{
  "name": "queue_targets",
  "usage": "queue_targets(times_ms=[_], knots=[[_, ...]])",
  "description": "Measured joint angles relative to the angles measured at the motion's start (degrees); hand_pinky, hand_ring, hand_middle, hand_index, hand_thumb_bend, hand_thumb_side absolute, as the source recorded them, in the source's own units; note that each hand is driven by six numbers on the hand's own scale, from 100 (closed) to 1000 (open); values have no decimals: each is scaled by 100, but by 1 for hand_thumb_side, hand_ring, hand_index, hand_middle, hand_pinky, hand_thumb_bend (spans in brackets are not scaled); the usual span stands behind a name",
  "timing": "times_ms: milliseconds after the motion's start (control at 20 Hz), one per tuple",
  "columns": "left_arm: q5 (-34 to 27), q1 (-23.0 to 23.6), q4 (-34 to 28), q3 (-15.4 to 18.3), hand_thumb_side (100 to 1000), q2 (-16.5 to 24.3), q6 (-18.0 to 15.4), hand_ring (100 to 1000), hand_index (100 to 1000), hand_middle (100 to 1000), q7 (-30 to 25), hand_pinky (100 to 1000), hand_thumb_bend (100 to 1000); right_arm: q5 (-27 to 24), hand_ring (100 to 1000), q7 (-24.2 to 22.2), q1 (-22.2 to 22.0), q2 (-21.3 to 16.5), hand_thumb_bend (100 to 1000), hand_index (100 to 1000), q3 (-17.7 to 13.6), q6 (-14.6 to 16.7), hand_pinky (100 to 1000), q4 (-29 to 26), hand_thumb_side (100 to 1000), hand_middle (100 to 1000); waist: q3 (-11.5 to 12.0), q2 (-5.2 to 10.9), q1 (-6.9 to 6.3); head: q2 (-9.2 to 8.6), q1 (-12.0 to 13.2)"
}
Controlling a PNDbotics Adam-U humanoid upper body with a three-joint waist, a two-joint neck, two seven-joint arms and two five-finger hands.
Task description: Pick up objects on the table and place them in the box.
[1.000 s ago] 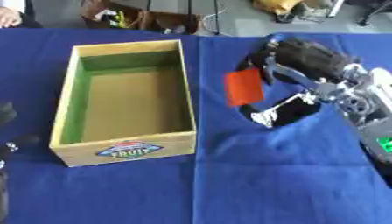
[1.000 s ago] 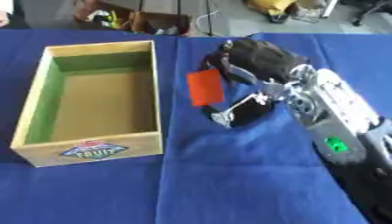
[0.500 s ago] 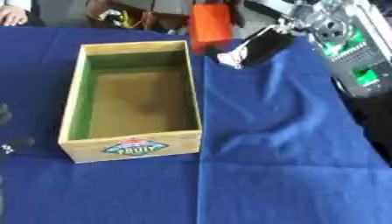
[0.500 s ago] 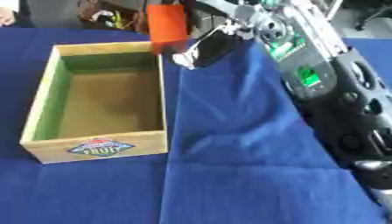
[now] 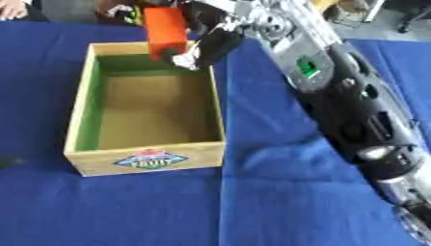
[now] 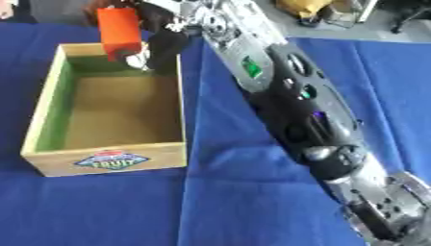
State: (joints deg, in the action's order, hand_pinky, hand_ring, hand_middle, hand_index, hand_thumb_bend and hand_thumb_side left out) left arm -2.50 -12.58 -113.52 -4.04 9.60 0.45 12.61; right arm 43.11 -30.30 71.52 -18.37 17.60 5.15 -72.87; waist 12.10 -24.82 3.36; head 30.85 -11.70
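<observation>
The right arm point(image 5: 336, 96) reaches from the lower right corner across the blue cloth-covered surface point(image 5: 278, 192) up toward the far end of the wooden box point(image 5: 143, 158). Its right hand point(image 5: 206, 45) is curled round an orange block point(image 5: 165, 31), holding it upright above the far rim of the box, near the middle of that rim. The block's lower edge hangs at about the level of that rim, and one dark finger with a pale tip points down into the box just beside it. The box stands open on the surface, with green inner walls, a plain brown bottom and a fruit label point(image 6: 111, 161) on its near side. Nothing shows inside it apart from the hand's shadow. A small dark shape point(image 5: 8, 162) at the left edge, level with the box's near end, is too little to tell whether it is the left hand.
</observation>
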Motion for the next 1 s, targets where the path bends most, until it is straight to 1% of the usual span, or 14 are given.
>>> queue_targets(times_ms=[200, 400, 650, 700, 800, 900, 1000], knots=[[-5, -77, 0, -27, 990, 0, -18, 917, 708, 819, -24, 624, 100, 243, 513, -136, 110, 305, 100, 428, -25, 198, 656, 620, 411, 275, 145, -87, 66, -30, -104], [-17, -111, 0, -33, 989, 0, -9, 916, 708, 818, -35, 623, 100, 508, 513, -169, 109, 500, 100, 427, -42, 368, 655, 1053, 415, 275, 166, -120, 58, -56, -126], [-42, -112, 0, -33, 989, 0, 3, 917, 707, 816, -42, 624, 100, 875, 515, -123, 59, 758, 100, 428, -101, 470, 653, 1425, 408, 277, 171, -122, 39, -76, -150], [-46, -112, 0, -34, 989, 0, 4, 916, 707, 815, -42, 624, 100, 944, 535, -109, 51, 789, 100, 448, -102, 490, 651, 1481, 401, 304, 172, -122, 31, -77, -153], [-50, -113, 0, -34, 989, -1, 5, 916, 707, 815, -43, 624, 100, 1156, 556, -115, 22, 858, 100, 455, -100, 553, 657, 1599, 403, 325, 193, -123, 17, -77, -158], [-52, -113, 0, -34, 989, -1, 7, 916, 707, 815, -44, 624, 100, 1391, 621, -128, 1, 934, 100, 517, -98, 659, 680, 1673, 424, 444, 198, -132, 5, -77, -158], [-53, -113, 0, -35, 989, -1, 7, 916, 707, 815, -44, 625, 100, 1631, 719, -162, 8, 972, 100, 594, -97, 807, 714, 1683, 442, 585, 196, -132, -12, -77, -158]])
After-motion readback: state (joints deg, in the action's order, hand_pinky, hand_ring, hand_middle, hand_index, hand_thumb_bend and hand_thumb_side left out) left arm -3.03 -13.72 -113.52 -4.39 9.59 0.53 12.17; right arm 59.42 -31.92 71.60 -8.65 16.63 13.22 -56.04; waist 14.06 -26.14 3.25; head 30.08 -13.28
